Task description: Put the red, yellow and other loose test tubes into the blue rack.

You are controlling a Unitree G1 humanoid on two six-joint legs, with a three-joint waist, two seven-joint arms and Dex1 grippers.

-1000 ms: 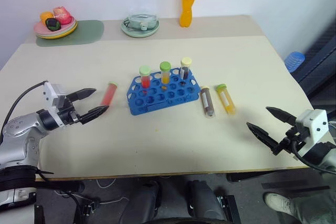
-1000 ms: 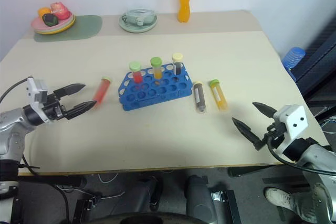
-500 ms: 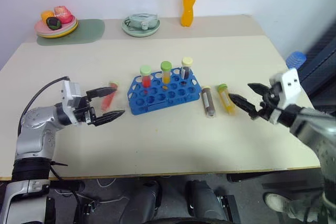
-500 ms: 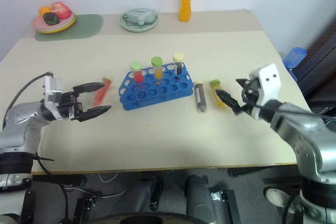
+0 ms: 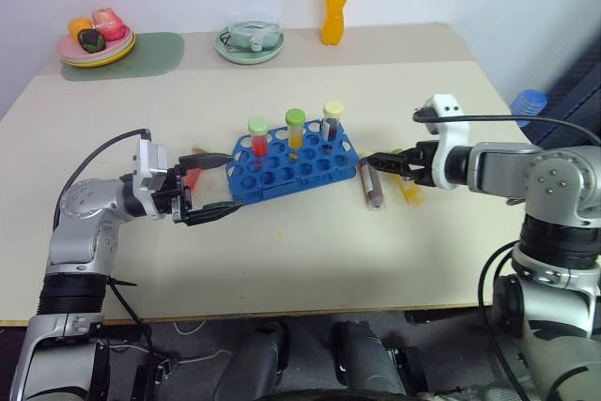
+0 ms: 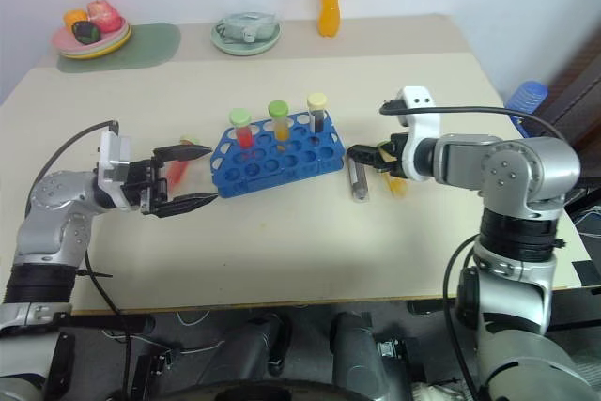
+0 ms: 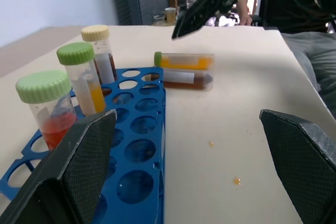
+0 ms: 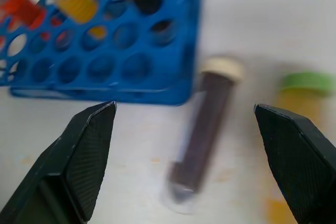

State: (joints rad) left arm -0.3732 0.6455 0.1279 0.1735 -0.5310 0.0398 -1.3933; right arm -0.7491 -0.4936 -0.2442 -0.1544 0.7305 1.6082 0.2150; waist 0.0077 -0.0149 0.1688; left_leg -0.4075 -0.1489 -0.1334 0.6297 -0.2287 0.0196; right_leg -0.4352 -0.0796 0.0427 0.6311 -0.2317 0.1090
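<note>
Left gripper (image 5: 214, 185): fingers spread wide, nothing between them, pointing level toward the near left corner of the blue rack (image 5: 291, 168). One finger lies just over the loose red test tube (image 5: 192, 172), which rests flat on the table (image 5: 310, 260) just beside the rack's left end; whether finger and tube touch, I cannot tell.

Right gripper (image 5: 380, 162): fingers parted and empty, tips poised over the two loose tubes lying side by side off the rack's right end.

Dark brown tube (image 8: 198, 135), cream cap: lying flat, directly beneath the right gripper's opening, nearest the rack.

Yellow tube (image 8: 299, 103), green cap: lying flat just beyond the brown one, under the right gripper's outer finger.

Blue rack: between the two grippers, holding three upright tubes in its far row, namely red with green cap (image 5: 259, 136), yellow with green cap (image 5: 296, 129), dark with cream cap (image 5: 331, 121).

Orange drink bottle (image 5: 333, 8): upright at the table's far edge, well away from both grippers.
</note>
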